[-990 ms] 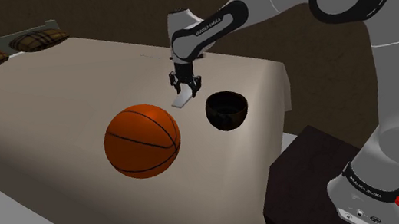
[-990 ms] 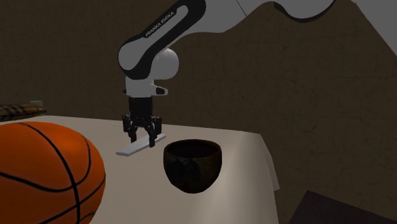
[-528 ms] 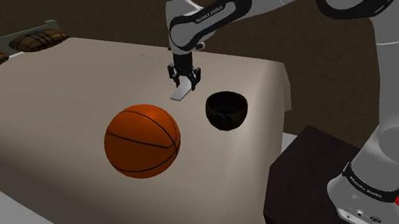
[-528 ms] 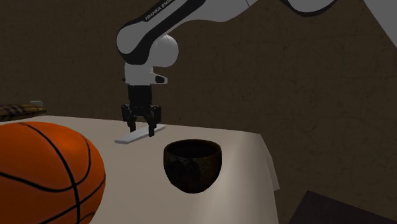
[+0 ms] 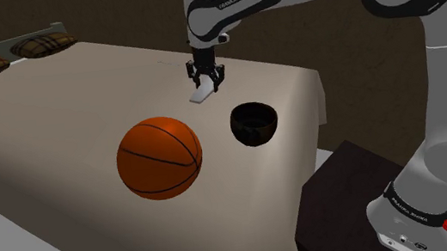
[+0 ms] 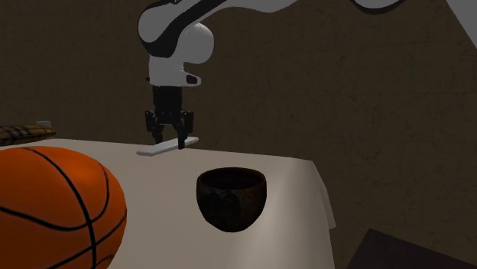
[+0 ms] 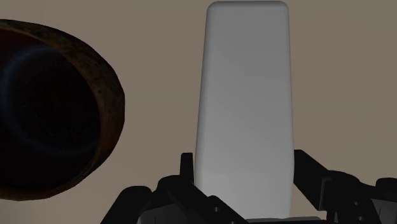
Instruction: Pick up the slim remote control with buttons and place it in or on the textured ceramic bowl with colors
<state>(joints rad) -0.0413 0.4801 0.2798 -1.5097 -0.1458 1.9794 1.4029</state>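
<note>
A slim, plain white remote (image 5: 202,94) (image 6: 163,146) (image 7: 245,108) hangs in the air above the bed, clasped around its middle by my black gripper (image 5: 205,81) (image 6: 170,136) (image 7: 242,184), which is shut on it. The dark brown bowl (image 5: 253,123) (image 6: 232,197) (image 7: 48,108) stands upright on the bed (image 5: 48,123), below the remote and toward the shoulder view's right. In the wrist view the bowl's dark inside lies beside the remote, apart from it.
A large orange basketball (image 5: 160,157) (image 6: 53,206) rests on the bed at the shoulder view's left of the bowl. Two checked pillows (image 5: 6,57) lie at the far end. The bed's edge drops off just past the bowl; my dark stand (image 5: 370,207) sits at the lower right.
The gripper has risen with the remote, lifting it higher above the bed. The bowl and the basketball have not moved.
</note>
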